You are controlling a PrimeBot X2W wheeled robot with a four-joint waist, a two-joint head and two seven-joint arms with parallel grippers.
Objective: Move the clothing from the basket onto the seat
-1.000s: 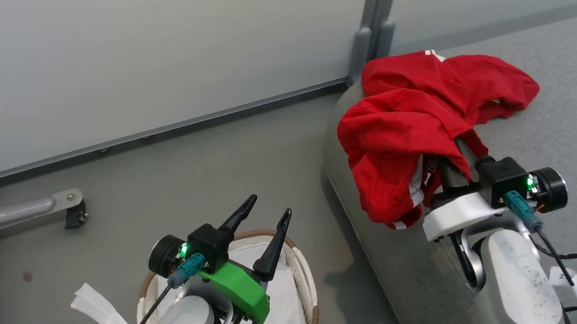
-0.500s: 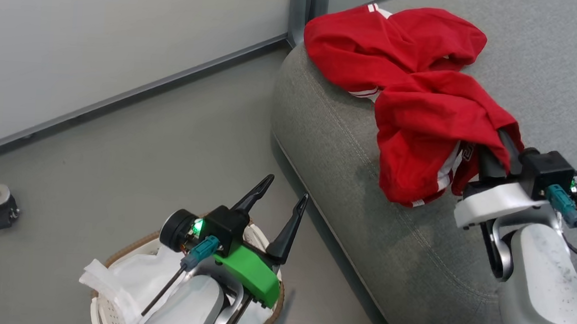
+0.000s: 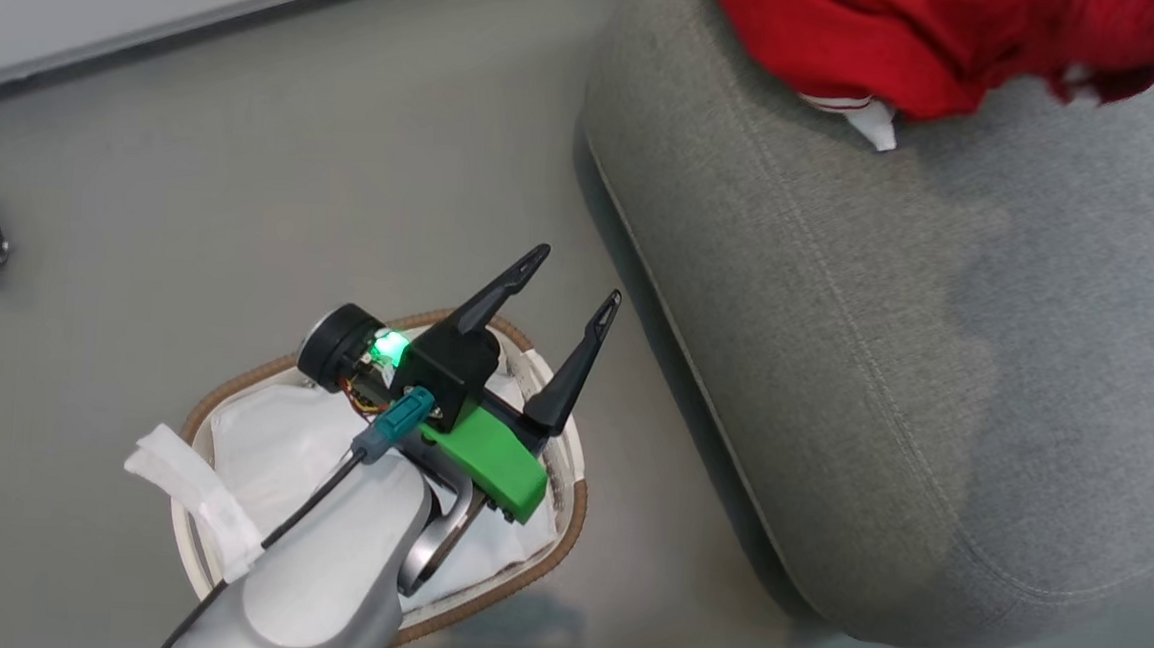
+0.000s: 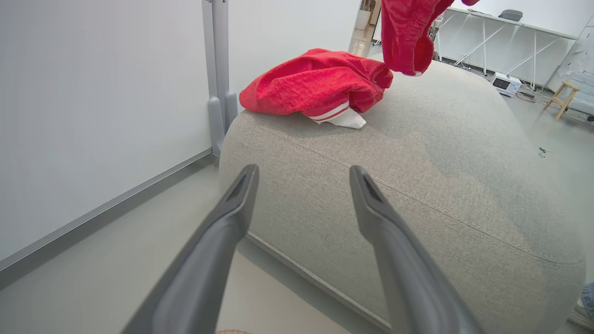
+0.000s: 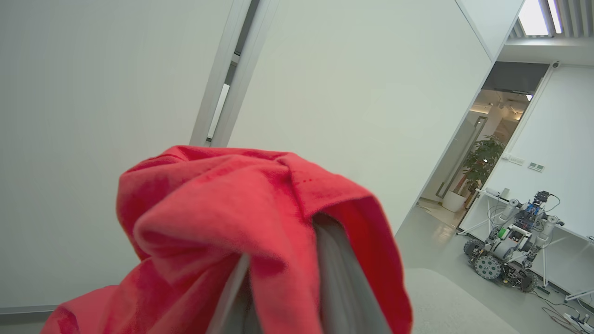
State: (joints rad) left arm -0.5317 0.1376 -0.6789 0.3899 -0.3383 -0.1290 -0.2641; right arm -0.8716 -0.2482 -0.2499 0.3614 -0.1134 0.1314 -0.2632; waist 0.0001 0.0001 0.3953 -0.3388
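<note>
On the grey woven seat (image 3: 884, 383), at twelve o'clock from the left pincer (image 3: 577, 274), one red garment (image 4: 315, 83) lies crumpled, its white striped trim poking out. The second red garment (image 4: 406, 32), low against the rounded cushion edge half a second ago, now hangs clear above it. It is bunched over the right pincer (image 5: 283, 278), which is clamped narrow on the soft knit. The left pincer stands wide over the oval basket (image 3: 578, 499), whose white liner (image 3: 270, 435) looks bare of red. Probably only the drop remains.
</note>
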